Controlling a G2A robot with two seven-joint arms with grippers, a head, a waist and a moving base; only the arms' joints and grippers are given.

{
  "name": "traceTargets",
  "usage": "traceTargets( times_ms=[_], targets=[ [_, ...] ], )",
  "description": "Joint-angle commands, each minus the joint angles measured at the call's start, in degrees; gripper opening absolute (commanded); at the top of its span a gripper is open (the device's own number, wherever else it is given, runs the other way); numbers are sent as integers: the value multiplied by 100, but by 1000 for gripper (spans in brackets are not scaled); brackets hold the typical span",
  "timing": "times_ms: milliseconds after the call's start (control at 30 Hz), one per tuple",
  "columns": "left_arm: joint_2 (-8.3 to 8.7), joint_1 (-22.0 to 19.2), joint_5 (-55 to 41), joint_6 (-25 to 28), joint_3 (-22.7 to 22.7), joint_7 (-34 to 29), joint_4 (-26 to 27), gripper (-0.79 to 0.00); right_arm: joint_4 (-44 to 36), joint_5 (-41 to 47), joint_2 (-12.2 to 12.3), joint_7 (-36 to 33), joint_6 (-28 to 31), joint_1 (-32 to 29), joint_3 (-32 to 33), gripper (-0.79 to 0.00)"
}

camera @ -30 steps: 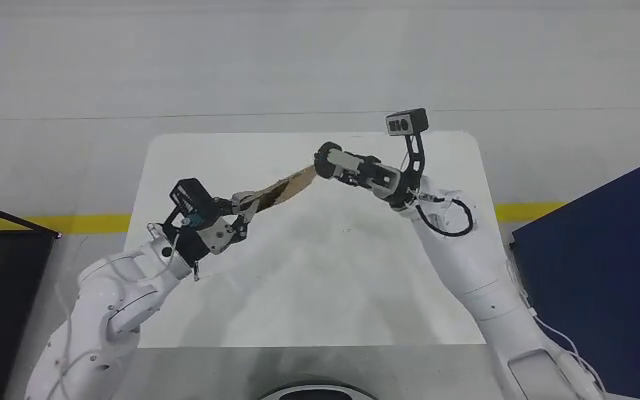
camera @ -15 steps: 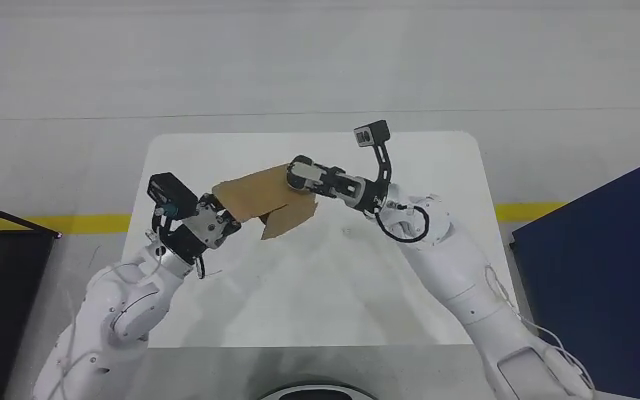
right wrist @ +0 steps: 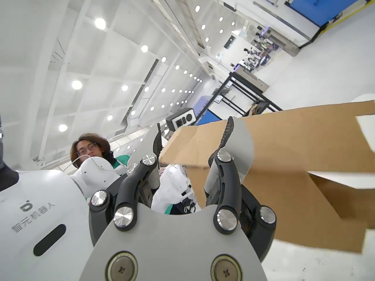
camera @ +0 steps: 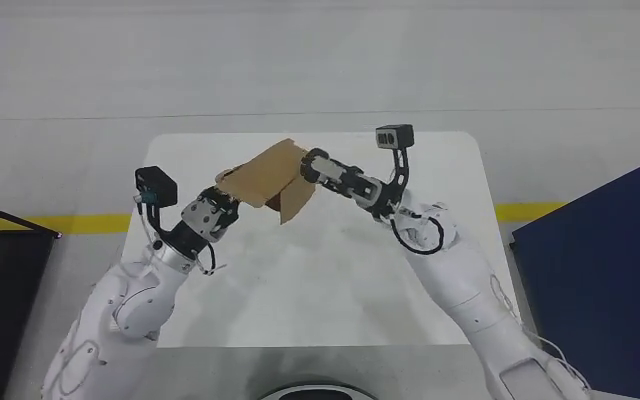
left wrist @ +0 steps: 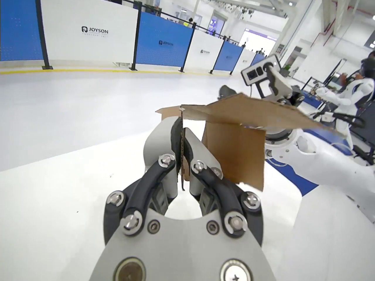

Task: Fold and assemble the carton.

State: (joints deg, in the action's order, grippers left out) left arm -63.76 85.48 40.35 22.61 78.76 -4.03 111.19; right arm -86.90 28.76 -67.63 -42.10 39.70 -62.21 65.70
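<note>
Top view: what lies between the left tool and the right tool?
In the top view the carton alone fills that stretch. The left tool is shut on one edge; the right tool is at the opposite side.

Bright, even light from ceiling lamps [right wrist: 100,23].

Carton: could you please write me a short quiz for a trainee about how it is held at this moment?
1. True or false: the carton lies flat on the table.
2. The fingers of the left gripper are: A) open, B) shut on the carton's edge, C) shut on nothing.
3. Fill in: at the carton's other side is the ___ gripper.
Key: 1 false, it is held up above the table; 2 B; 3 right gripper.
</note>
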Motion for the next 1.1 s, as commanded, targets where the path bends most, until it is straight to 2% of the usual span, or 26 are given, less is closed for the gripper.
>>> traceTargets(
  times_ms=[0,100,200,367,467,533,567,600,700,867,900,933,967,1000,1067],
  targets=[
    [15,103,-622,341,172,-34,-80,-785,5,457,75,-296,135,-240,387,-403],
    [29,259,-1779,941,323,-127,-227,-785,173,1071,161,-736,138,-481,800,-400],
    [54,353,-2890,1551,367,-482,-363,-785,491,1315,203,-1087,-67,-517,963,-409],
    [93,342,-4319,2066,227,-1259,-504,-785,1010,988,190,-1513,-645,-108,714,-637],
    [115,270,-4647,2117,147,-1705,-540,-785,1099,845,144,-1667,-678,133,476,-640],
    [120,234,-4837,2114,89,-1874,-555,-785,1093,801,126,-1860,-612,227,371,-603],
    [121,217,-4882,2094,73,-1933,-577,-785,1064,863,117,-2002,-588,256,319,-508],
    [121,204,-4926,2067,50,-1979,-594,-785,1051,968,111,-2161,-562,283,288,-474],
    [118,169,-4905,1996,-24,-2100,-643,-785,1048,1377,97,-2660,-493,340,237,-413],
    [105,146,-4979,2034,-123,-2150,-723,-785,954,1456,105,-2911,-662,383,194,-345],
    [104,137,-4971,2051,-133,-2167,-744,-785,938,1397,107,-2919,-670,390,178,-308],
    [101,131,-4976,2059,-150,-2178,-762,-785,927,1353,107,-2914,-665,398,162,-222],
    [99,124,-4988,2063,-165,-2186,-777,-785,920,1295,107,-2910,-661,411,144,-182],
    [98,114,-4979,2065,-181,-2209,-793,-785,923,1254,106,-2896,-647,425,132,-163],
    [91,99,-5039,2082,-216,-2206,-811,-785,954,1170,103,-2844,-595,453,120,-175]
  ],
)
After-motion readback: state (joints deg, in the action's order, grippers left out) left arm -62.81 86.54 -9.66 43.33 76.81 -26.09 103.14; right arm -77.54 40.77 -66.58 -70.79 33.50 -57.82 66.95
